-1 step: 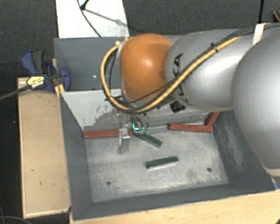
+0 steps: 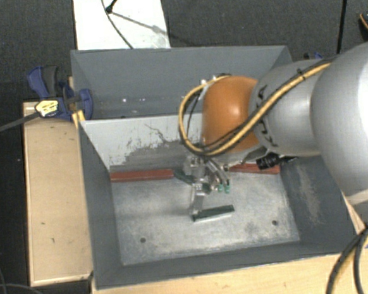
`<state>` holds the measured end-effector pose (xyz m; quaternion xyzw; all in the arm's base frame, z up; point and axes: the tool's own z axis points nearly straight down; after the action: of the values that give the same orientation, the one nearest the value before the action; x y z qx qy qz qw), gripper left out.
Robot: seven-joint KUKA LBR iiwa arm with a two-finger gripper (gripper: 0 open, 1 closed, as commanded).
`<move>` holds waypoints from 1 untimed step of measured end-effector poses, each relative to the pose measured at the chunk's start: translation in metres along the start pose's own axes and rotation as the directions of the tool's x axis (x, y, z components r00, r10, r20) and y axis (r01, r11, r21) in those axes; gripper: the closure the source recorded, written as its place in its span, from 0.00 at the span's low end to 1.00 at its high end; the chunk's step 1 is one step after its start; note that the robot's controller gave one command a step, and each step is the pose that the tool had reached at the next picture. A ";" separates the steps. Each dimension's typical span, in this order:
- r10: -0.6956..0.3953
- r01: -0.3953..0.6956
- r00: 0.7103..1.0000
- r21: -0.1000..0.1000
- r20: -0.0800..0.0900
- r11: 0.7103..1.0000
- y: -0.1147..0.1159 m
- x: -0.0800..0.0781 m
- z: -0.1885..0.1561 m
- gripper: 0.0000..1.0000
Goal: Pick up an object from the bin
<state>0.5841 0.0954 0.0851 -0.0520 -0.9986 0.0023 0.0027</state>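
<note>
"Bar [image 2: 213, 214], the dark flat one near the middle of the bin [image 2: 147, 238] floor. Is that the one under the hand [image 2: 200, 202]?"

"Yes. The hand is down low, right at the bar's left end. It is touching the bar or just above it, and I can't tell which from this angle."

"Open or closed?"

"Can't tell that either. The wrist parts below the orange cover [image 2: 229, 114] crowd that spot. Nothing shows as gripped."

"So the bar isn't up yet?"

"No. It lies flat on the floor, its long side running roughly left to right. I'd judge the approach done and the grasp itself the step in hand."

"Anything else in there?"

"A long reddish strip [image 2: 142, 175] along the back of the floor, where the sloped wall meets it, partly hidden behind the arm. It lies apart from the bar."

"What's left, then?"

"Nearly all that counts: closing on the bar, then lifting it clear of the floor. A thing that thin and flat, caught by one end, may tip or slip out, so I'd call the pick not yet secured."
</note>
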 end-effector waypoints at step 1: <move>0.058 -0.058 0.998 -0.002 0.006 0.998 -0.067 -0.002 0.009 0.00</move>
<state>0.5793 0.0283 0.0761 -0.0809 -0.9967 0.0015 -0.0002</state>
